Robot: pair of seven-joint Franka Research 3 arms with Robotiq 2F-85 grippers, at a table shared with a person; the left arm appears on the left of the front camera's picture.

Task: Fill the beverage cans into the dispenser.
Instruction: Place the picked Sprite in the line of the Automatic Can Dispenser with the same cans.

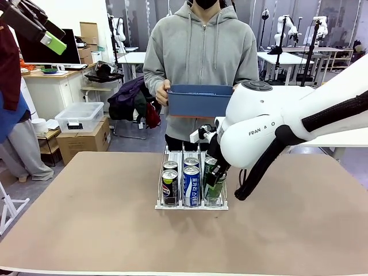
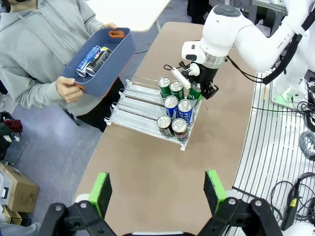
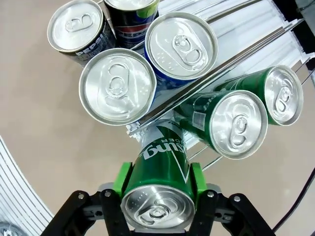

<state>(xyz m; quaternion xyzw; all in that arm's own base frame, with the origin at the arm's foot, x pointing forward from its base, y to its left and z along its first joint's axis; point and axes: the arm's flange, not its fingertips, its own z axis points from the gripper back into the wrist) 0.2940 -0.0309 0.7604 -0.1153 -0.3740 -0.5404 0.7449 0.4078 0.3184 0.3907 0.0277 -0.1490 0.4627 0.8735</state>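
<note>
Left wrist view: dispenser (image 2: 133, 105) holds cans (image 2: 171, 103), blue bin (image 2: 120, 51) holds two more.

front: fixed at the near counter (image 1: 86, 230) edge, facing across, mid-distance from the right claw (image 1: 215, 181). left wrist: high, far off that claw, looking down. right wrist: pressed close over the green can (image 3: 162, 157) in it. shared: dispenser (image 1: 192, 206) beside that claw.

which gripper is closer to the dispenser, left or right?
Right. The right gripper is at the front of the dispenser, shut on a green can. The left gripper hangs open, high up and well away from it.
</note>
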